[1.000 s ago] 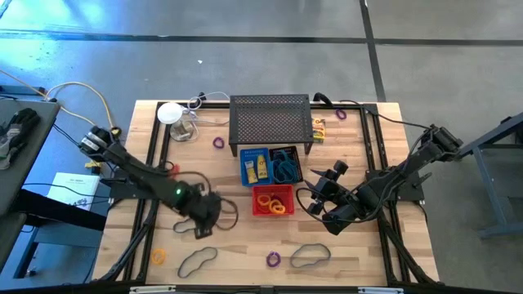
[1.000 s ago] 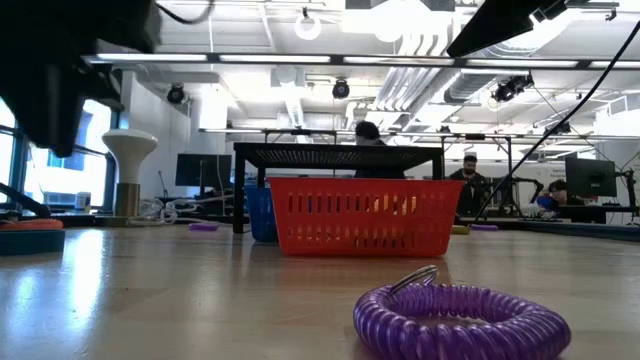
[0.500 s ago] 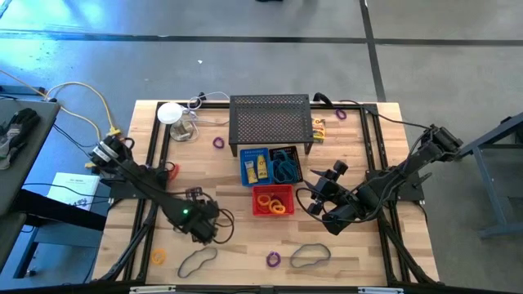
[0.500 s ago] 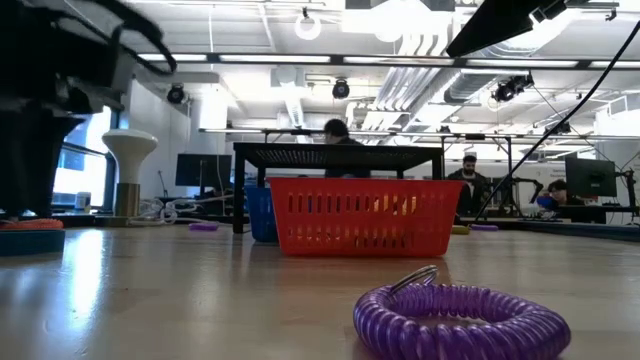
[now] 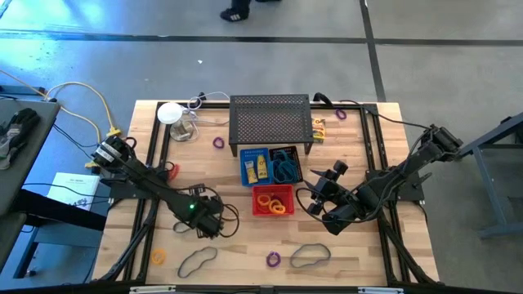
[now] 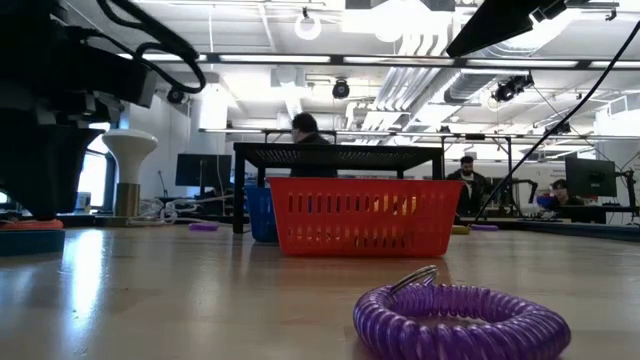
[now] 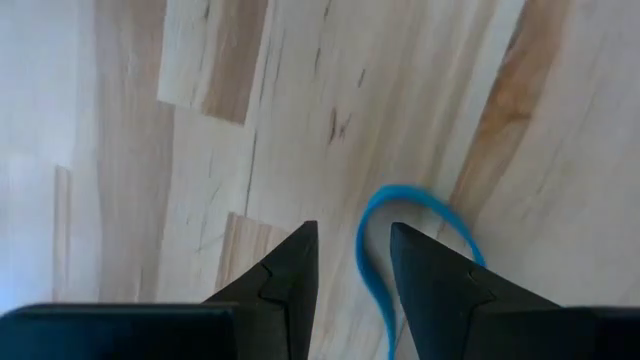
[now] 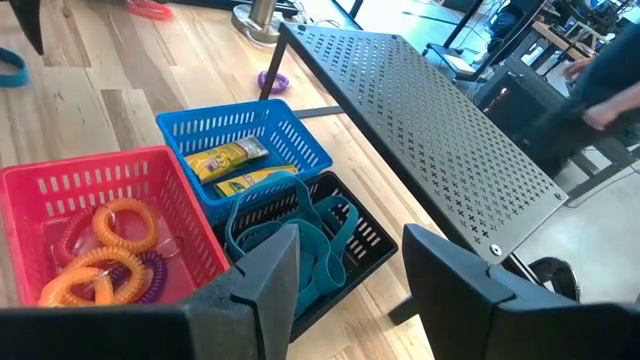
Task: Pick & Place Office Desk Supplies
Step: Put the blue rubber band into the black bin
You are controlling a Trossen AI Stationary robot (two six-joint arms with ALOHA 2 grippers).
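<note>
Left gripper (image 7: 350, 262) low over a blue looped cord (image 7: 400, 225) on the wooden table (image 5: 359, 253).
Its 2 fingers stand spread, empty, the cord's loop between the tips. Nearest the low camera lies a purple coil ring (image 6: 460, 320). The right gripper (image 8: 345, 265) hovers spread and empty by 3 bins: red bin (image 8: 60, 180) with orange rings (image 8: 110, 240), blue bin (image 8: 290, 140) with yellow boxes (image 8: 235, 165), black bin (image 8: 375, 235) with teal cords (image 8: 295, 245). Beyond stands the black mesh rack (image 5: 271, 121).

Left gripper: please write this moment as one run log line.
left gripper: open, low over table, fingers astride blue looped cord | right gripper: open, waiting near red bin | cord not yet gripped
</note>
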